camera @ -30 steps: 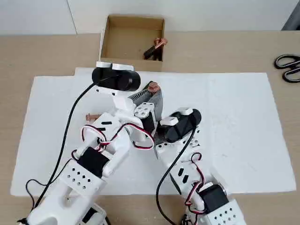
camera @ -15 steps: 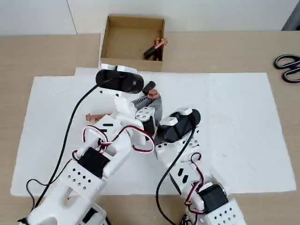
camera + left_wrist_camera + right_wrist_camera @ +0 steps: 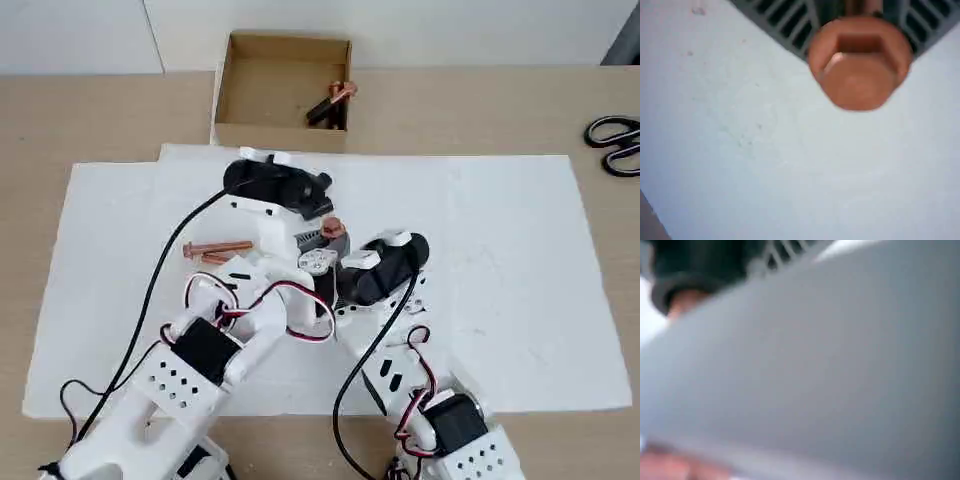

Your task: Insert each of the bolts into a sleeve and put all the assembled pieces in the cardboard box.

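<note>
My left gripper is shut on a copper bolt just above the white paper, right beside the right arm's wrist. In the left wrist view the bolt's hex head sits between the grey ribbed fingers. My right gripper lies under its black motor, close against the left one. The right wrist view has a black sleeve with copper at its end, behind a blurred grey surface. Two loose bolts lie on the paper. The cardboard box holds an assembled piece.
White paper covers the middle of the wooden table. Scissors lie at the far right edge. The left arm's black cable hangs over the left side of the paper.
My left gripper has drawn back from near the box toward the right gripper, carrying the bolt with it. The two loose bolts on the paper have come into fuller view.
</note>
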Motion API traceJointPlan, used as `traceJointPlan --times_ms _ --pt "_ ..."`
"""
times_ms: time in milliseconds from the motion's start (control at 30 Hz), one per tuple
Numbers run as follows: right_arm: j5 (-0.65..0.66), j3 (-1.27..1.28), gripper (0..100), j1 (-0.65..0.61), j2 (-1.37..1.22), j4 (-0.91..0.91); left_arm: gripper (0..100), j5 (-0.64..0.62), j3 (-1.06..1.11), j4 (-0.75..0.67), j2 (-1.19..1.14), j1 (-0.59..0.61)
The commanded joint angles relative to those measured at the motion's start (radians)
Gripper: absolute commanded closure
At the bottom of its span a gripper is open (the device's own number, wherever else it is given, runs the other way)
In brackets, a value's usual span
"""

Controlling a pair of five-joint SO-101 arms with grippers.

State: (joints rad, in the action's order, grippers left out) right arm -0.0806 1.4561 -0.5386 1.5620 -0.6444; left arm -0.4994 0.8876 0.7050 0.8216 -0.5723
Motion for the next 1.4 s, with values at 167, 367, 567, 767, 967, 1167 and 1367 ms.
traceJointPlan --times_ms 167,367,567,767,967,1167,1367 --pt "-0.012 -0.006 99.5 -0.002 0.018 0.022 99 0.034 0.033 0.011 0.012 -0.034" --pt "-0.012 -0.006 99.5 -0.002 0.018 0.022 94 0.071 0.041 0.011 0.014 -0.058" --pt "-0.012 -0.006 99.5 -0.002 0.018 0.022 76 0.064 -0.007 0.110 0.020 -0.057" --pt "-0.012 -0.006 99.5 -0.002 0.018 0.022 76 0.041 -0.125 0.213 0.020 -0.006" --pt "-0.012 -0.006 99.5 -0.002 0.018 0.022 69 0.038 -0.143 0.270 0.017 -0.003" --pt "-0.012 -0.006 99.5 -0.001 0.018 0.022 67 0.040 -0.191 0.315 0.021 0.071" --pt "-0.012 -0.006 99.5 0.036 0.018 0.028 67 0.130 -0.341 0.537 0.021 0.293"
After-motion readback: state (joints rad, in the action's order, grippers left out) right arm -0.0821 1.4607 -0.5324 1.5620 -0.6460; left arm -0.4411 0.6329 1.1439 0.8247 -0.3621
